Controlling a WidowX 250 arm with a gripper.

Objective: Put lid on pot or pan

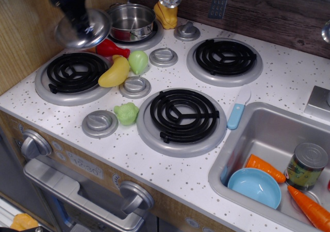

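The shiny steel pot [130,21] stands open on the back left burner. My black gripper [78,15] is at the top left, blurred by motion, and is shut on the knob of the round domed steel lid [84,31]. It holds the lid in the air, tilted, just left of the pot and above the red ketchup bottle [111,49]. The lid's right edge overlaps the pot's left rim in this view.
A yellow banana [115,72], a green pear [137,62] and a green toy vegetable [126,113] lie between the burners and grey dials. The front left burner [73,76] is bare. The sink [268,139] at right holds a blue bowl, carrots and a tin can.
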